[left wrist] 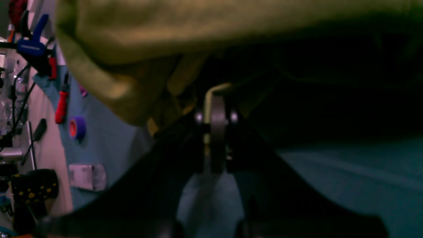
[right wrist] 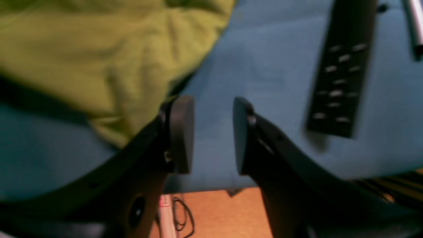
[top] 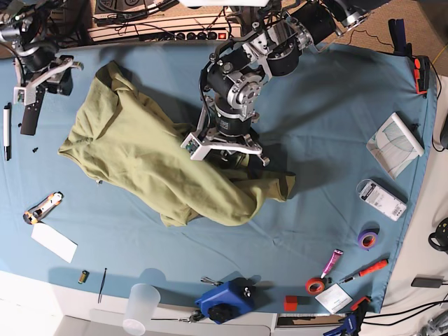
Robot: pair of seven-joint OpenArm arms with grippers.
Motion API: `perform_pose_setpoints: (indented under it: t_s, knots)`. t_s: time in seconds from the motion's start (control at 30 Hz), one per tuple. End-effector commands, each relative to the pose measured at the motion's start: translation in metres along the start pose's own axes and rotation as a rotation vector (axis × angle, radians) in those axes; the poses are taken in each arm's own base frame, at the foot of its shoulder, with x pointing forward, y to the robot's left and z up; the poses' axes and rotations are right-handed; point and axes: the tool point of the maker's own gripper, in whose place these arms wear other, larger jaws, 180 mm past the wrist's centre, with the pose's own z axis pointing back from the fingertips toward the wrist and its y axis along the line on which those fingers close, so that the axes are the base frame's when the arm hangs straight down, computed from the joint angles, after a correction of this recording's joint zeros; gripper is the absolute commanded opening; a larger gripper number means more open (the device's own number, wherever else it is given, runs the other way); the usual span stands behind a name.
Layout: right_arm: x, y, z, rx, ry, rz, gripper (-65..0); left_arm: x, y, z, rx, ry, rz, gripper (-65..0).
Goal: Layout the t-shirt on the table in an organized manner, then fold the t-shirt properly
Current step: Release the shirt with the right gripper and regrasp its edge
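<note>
Left wrist view: the left gripper (left wrist: 216,132) has its jaws pressed together on a fold of the olive-green t-shirt (left wrist: 148,39); a strip of yellow-green fabric shows between the pads. The rest of the t-shirt bunches above and left of the gripper. Under it lies the table (left wrist: 347,178) in its teal-blue cloth. Left of the t-shirt, at the table's edge: a red-handled screwdriver (left wrist: 61,105), a purple tape roll (left wrist: 77,127) and a blue clamp (left wrist: 33,43).

Right wrist view: the right gripper (right wrist: 213,134) has its jaws spread with only blue cloth showing in the gap; nothing is pinched. The t-shirt (right wrist: 99,56) lies up and left of the gripper, its edge reaching the left finger. A black remote control (right wrist: 343,76) rests on the table (right wrist: 264,66) to the gripper's right.

Base view: the t-shirt (top: 150,157) lies crumpled on the table (top: 329,119), left of centre. The left gripper (top: 241,159) holds the t-shirt's right part up off the table, the arm above it. The right gripper (top: 35,87) is off the t-shirt's upper-left corner, near the table's far-left edge. Right of the t-shirt, well apart, lie a purple tape roll (top: 367,239) and a red tape roll (top: 315,285).
</note>
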Motion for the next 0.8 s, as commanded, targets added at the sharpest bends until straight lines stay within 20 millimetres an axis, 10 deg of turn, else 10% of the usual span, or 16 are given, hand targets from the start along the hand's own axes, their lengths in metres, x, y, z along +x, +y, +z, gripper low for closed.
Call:
perform_pose_setpoints:
  t_s: [0.0,0.37,0.77]
  knots:
    - [0.009,0.000,0.005,0.003,-0.034,0.021,-44.8,0.014,0.011,0.003,0.036,-0.042,0.016,-65.0]
    - [-0.017,-0.009,-0.014,0.033,-0.015,-0.094,-44.8,0.015,0.008,0.003,0.018,-0.045,0.024,-65.0]
    - [-0.002,0.001,-0.048,0.156,-0.060,-0.215,-44.8,0.015,0.007,0.003,0.013,-0.045,0.027,-65.0]
